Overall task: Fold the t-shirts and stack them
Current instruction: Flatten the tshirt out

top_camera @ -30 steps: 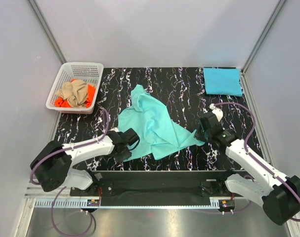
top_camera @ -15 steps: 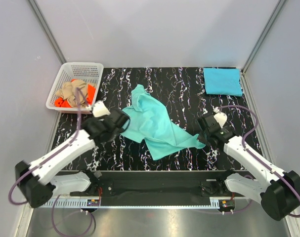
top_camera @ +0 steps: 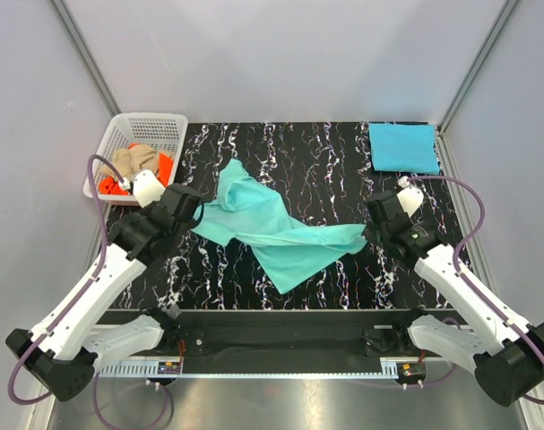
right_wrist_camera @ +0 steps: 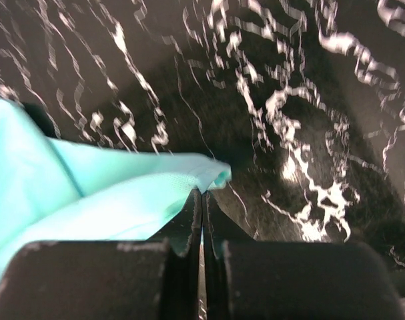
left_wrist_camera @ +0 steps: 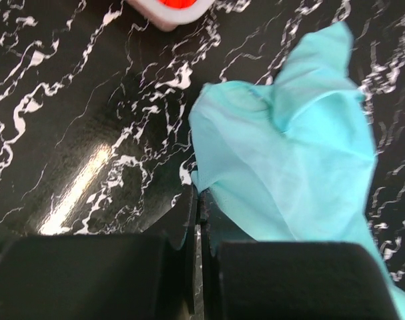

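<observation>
From above, the mint-teal t-shirt (top_camera: 285, 235) lies stretched on the bench (top_camera: 325, 161) between the left gripper (top_camera: 194, 221) and the right gripper (top_camera: 368, 235), with 1 folded sky-blue t-shirt (top_camera: 403, 148) well beyond the right gripper. In the left wrist view, the left gripper (left_wrist_camera: 197, 200) is clamped on the shirt's edge, cloth spreading ahead and to its right. In the right wrist view, the right gripper (right_wrist_camera: 202, 199) pinches a shirt corner, cloth trailing to its left.

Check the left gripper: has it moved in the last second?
Yes. The left gripper has swung up and leftward, ending much closer to the basket, shut on the mint shirt.
</observation>
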`<state>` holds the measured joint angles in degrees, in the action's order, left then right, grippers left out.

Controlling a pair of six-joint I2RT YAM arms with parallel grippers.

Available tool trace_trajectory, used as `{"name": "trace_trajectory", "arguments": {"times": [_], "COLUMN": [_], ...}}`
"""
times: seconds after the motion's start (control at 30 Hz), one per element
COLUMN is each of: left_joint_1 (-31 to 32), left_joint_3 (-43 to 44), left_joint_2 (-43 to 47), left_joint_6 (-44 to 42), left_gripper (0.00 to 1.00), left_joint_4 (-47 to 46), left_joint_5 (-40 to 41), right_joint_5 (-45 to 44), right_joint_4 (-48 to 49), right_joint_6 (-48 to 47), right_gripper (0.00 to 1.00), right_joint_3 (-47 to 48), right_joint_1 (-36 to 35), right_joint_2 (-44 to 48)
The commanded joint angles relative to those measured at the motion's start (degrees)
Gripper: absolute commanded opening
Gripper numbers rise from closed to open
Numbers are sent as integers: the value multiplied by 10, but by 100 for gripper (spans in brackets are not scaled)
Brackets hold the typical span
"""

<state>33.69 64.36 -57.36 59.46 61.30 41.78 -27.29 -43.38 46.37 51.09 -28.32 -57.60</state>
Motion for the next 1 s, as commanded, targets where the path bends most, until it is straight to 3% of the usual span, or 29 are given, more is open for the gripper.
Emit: {"name": "trace_trajectory", "arguments": {"times": [0.0,0.17,0.2,0.3,0.33,0.5,0.7,0.97], "left_joint_1": [-3,-9,-10,-10,-10,-10,-10,-10], "left_joint_3": [16,-1,-1,-8,-12,-47,-63,-72], "left_joint_2": [25,26,25,19,18,18,17,16], "left_joint_6": [-33,-42,-43,-48,-48,-44,-46,-54], "left_gripper": [0,0,0,0,0,0,0,0], "left_joint_4": [-23,-42,-44,-60,-71,-96,-108,-121], "left_joint_5": [28,19,16,-10,-17,-49,-57,-66], "right_joint_5": [49,126,132,144,148,189,240,221], "right_joint_4": [-1,49,51,57,58,87,131,83], "right_joint_6": [20,57,59,72,77,131,215,268], "right_gripper": [0,3,9,16,23,35,36,36], "right_joint_3": [-42,-113,-120,-133,-137,-171,-226,-232], "right_joint_1": [4,4,4,5,4,4,4,4], "right_joint_2": [-1,-14,-20,-40,-42,-36,-28,-8]}}
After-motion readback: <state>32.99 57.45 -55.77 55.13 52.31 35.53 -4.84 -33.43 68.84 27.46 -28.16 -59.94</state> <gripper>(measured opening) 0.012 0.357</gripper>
